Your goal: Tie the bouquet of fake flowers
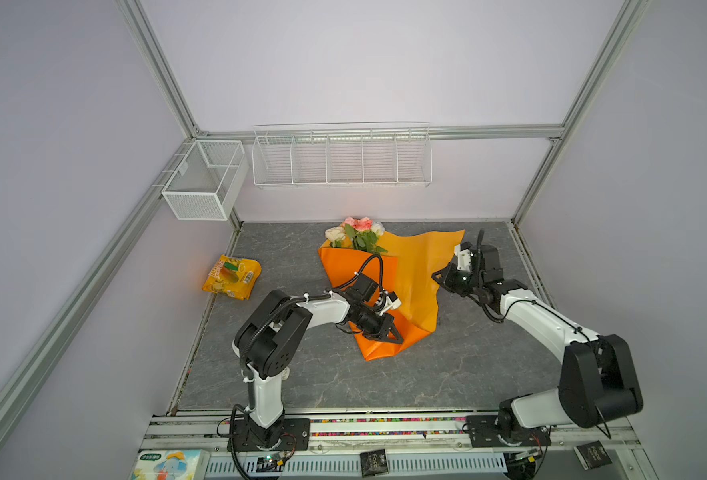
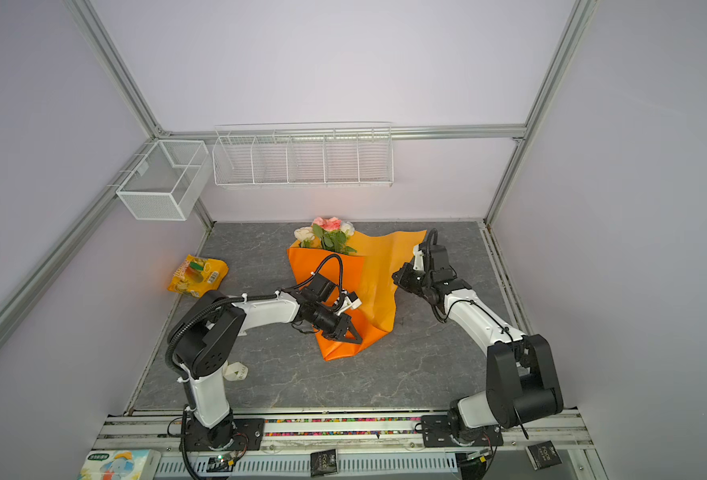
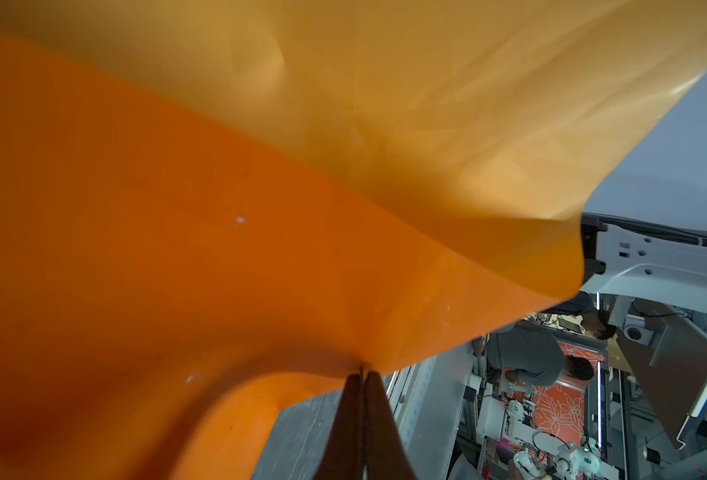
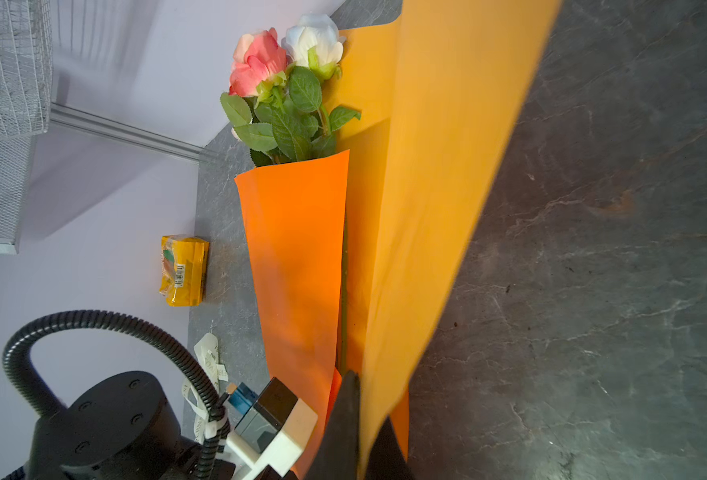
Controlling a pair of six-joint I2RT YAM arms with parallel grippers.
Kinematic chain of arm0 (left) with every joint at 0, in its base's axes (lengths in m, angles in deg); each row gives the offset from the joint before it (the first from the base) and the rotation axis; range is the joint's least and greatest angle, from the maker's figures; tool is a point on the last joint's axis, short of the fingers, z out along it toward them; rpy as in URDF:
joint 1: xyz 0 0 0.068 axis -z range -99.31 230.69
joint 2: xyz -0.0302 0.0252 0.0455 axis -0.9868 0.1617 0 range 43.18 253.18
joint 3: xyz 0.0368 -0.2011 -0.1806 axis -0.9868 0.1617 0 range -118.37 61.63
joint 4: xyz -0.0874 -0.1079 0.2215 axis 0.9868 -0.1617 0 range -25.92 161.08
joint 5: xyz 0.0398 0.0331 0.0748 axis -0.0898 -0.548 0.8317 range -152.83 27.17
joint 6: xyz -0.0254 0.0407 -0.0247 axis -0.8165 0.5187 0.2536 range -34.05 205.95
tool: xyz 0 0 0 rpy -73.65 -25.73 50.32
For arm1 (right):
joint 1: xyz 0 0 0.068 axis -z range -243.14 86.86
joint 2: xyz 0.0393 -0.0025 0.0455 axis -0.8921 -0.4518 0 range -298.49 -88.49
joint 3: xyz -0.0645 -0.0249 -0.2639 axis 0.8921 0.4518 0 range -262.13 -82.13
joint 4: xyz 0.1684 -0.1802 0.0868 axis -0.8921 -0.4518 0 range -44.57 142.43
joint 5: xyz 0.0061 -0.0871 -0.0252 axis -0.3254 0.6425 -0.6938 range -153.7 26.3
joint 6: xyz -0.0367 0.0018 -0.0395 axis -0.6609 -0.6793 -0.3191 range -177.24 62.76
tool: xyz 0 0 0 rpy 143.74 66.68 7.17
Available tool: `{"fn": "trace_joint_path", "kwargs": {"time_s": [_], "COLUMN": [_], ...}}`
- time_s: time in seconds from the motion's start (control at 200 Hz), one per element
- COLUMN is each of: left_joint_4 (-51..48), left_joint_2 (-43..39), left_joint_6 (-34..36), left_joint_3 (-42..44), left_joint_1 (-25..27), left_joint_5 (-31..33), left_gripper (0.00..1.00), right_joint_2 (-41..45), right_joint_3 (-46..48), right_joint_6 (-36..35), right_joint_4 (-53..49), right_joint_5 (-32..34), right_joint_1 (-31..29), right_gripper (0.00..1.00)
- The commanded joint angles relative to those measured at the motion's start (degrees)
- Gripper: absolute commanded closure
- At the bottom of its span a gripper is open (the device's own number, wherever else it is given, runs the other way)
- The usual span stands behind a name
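Note:
The bouquet of fake flowers (image 1: 358, 232) (image 2: 329, 233) lies at the back middle of the table, with pink, cream and white roses sticking out of orange paper (image 1: 420, 270). One flap is folded over the stems and the right flap (image 4: 430, 187) is lifted. My left gripper (image 1: 399, 338) (image 3: 362, 372) is shut on the paper's near lower edge. The right gripper (image 1: 437, 276) (image 4: 362, 395) is shut on the raised right flap's edge. A green stem (image 4: 343, 291) shows between the flaps.
A yellow snack bag (image 1: 231, 276) lies at the left. A cream printed ribbon (image 2: 235, 371) lies by the left arm's base. A mesh basket (image 1: 204, 178) and a wire rack (image 1: 341, 160) hang on the back walls. The grey table (image 1: 447, 365) is bare in front.

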Motion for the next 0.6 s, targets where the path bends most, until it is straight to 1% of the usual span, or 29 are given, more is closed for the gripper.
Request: {"fn": "trace_joint_path", "kwargs": {"time_s": [0.0,0.075,0.17,0.325,0.48,0.595], "left_joint_4": [-4.23,-5.05,-5.70,-6.20,-5.01,-2.90], "left_joint_2": [3.26,5.06,5.96,6.37,6.96,3.57], "left_joint_6": [3.41,2.76,2.06,0.72,0.15,-0.61], "left_joint_3": [-3.50,-4.29,-4.39,-3.36,-1.97,-0.26], "left_joint_1": [1.37,1.49,1.49,1.49,1.49,1.49], "left_joint_5": [-0.36,2.04,6.94,14.22,14.34,15.23], "left_gripper": [1.00,1.00,1.00,1.00,1.00,1.00], "right_joint_2": [0.78,1.09,1.68,1.54,0.43,0.62], "right_joint_3": [0.87,1.02,0.80,-0.30,-0.57,-0.95], "right_joint_6": [0.34,0.57,0.95,0.89,1.45,1.67], "right_joint_4": [-0.60,0.62,1.85,1.98,2.36,3.05], "right_joint_5": [0.39,-0.82,-1.69,-1.44,-1.69,-1.58], "right_joint_1": [0.01,-0.02,-0.67,-2.75,-4.00,-5.49], "right_gripper": [0.93,0.93,0.93,0.93,0.93,0.93]}}
